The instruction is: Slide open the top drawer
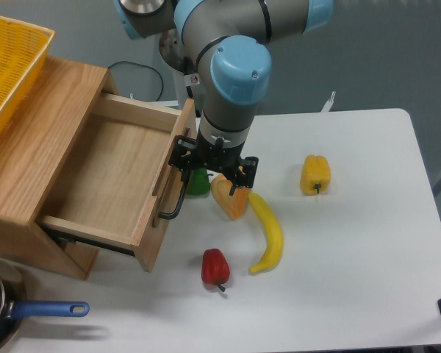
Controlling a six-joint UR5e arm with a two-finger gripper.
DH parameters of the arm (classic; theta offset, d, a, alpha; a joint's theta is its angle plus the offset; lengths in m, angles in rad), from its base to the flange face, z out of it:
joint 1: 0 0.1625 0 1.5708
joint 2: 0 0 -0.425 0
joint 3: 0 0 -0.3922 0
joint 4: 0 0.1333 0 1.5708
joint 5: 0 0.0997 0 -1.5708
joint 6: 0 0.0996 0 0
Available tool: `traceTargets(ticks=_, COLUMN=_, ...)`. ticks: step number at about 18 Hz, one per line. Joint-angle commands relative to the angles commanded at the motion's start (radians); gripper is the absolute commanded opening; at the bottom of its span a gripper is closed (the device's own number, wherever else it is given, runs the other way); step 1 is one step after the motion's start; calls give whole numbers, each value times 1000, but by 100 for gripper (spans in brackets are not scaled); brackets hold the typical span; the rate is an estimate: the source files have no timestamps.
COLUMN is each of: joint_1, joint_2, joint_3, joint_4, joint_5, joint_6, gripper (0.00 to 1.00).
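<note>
The top drawer (110,170) of the light-oak cabinet (26,158) stands pulled far out, showing its shallow wooden tray with nothing in it. A thin black bar handle (177,197) runs along its plank front (164,209). My gripper (213,176) hangs right beside the upper end of the handle, pointing down. Its jaws are spread wide, and the left finger (181,163) is at the handle bar. Whether that finger touches the bar I cannot tell.
Right of the drawer front lie a green pepper (197,184), an orange pepper (230,200), a banana (268,232), a red pepper (214,266) and a yellow pepper (315,174). A yellow basket (7,66) sits on the cabinet. A blue-handled pan (48,309) is at the front left.
</note>
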Motion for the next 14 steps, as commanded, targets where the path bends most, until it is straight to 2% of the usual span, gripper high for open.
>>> traceTargets(ticks=10, joint_1=8, joint_2=29, joint_3=31, joint_4=-6, joint_5=2, joint_6=3, gripper=100)
traceTargets(ticks=14, joint_1=38, joint_2=31, joint_3=23, joint_4=-6, joint_5=9, joint_6=153, gripper=100)
